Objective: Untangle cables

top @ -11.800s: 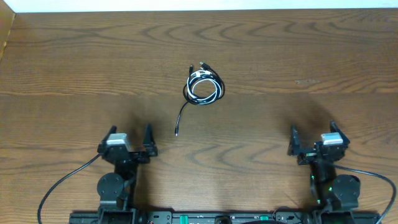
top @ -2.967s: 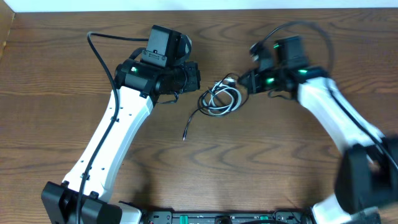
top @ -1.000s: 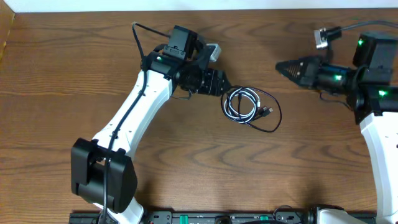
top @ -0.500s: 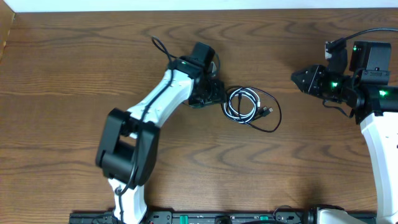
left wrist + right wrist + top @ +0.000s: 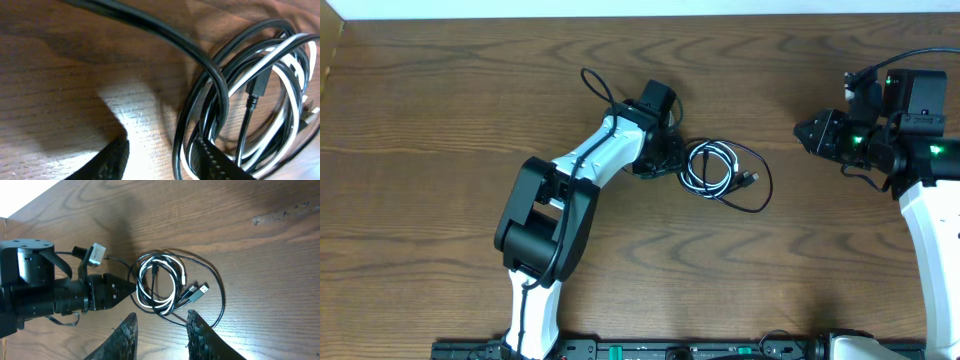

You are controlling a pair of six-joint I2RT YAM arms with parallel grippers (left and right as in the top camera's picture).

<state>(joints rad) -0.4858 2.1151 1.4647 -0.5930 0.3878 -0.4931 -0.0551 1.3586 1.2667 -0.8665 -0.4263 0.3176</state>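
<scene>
Low beside the cables (image 5: 720, 172), the left arm (image 5: 592, 160) stretches, jaws seemingly parted astride strands; right arm (image 5: 926, 205) aloft, jaws partly open.

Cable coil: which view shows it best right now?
Right wrist: the whole cable coil with its plug ends, unobstructed. Overhead shows it whole but small; left wrist shows only a cropped close-up of its strands.

the cables (image 5: 696, 172) lay coiled on the wooden table (image 5: 440, 120), one black loop trailing out to the right. the left gripper (image 5: 674, 158) met the coil's left edge; the right gripper (image 5: 807, 133) hung well apart, further right.
</scene>
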